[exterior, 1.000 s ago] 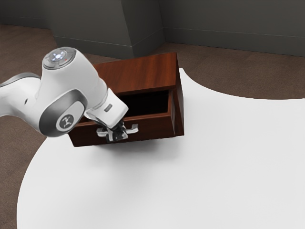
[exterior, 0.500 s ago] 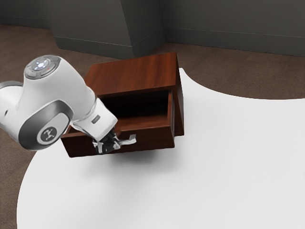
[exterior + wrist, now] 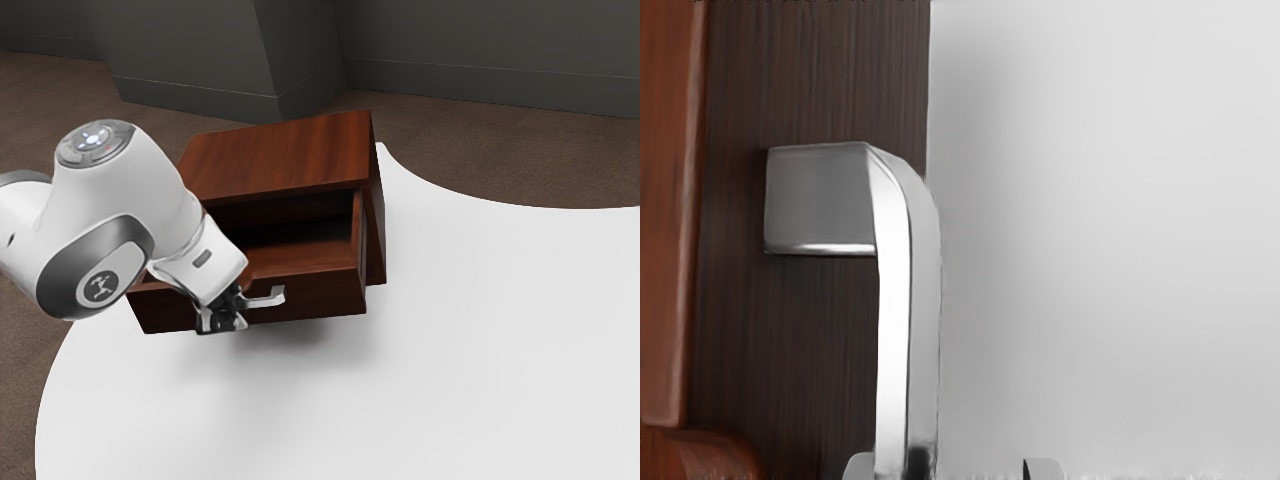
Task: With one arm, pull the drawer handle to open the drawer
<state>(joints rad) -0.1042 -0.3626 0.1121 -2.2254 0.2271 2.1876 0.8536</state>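
The dark red-brown wooden cabinet stands at the far edge of the round white counter. Its single wooden drawer is pulled out of the body by a good part, so that the dark hollow inside it is open to see from above. The drawer front stands clearly forward of the cabinet's side wall.

The black two-finger tool of the white arm is at the end of the bent silver metal handle that is nearer to the exterior view's left. The tool is open. In the wrist view the handle runs down between the two fingertips. One fingertip is close against the bar, and the other stands apart from it with bare counter between them, so the tool does not clamp the handle.

I judge that the main part of the task is done, because the drawer is open. I cannot tell if it can slide out more. What is left is perhaps only to take the tool away from the handle.

There is no writing that I can read. The grey joint cap of the arm carries a small round white emblem, a sign and not letters.
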